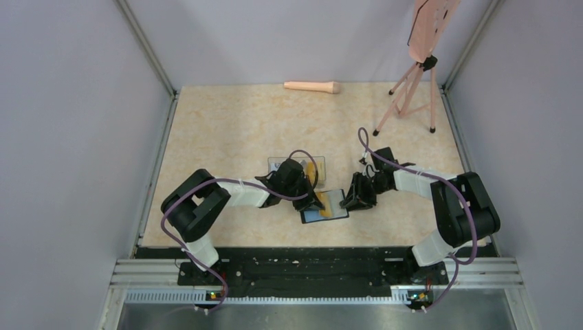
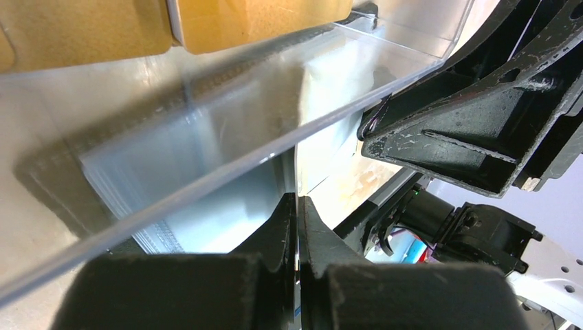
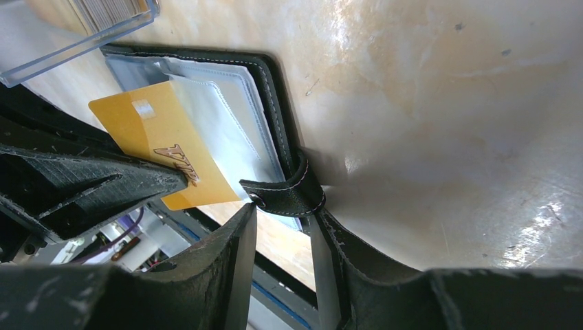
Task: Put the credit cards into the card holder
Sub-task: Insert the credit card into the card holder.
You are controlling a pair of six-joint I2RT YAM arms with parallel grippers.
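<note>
Right wrist view, closest in: right gripper [image 3: 282, 214] partly open, jaws around the tab [image 3: 289, 194], apparently steadying the open holder [image 3: 269, 82] flat on the table. Just past it, a yellow card [image 3: 158, 137] lies over the clear pockets [image 3: 220, 117], long axis parallel to the tab edge. The left gripper [image 2: 296, 206], clamped tight on the card's opposite long side, must push it toward the tab. Whether a corner sits under a sleeve, I can't tell. Farthest off, the box [image 3: 69, 34] with spare cards.
</note>
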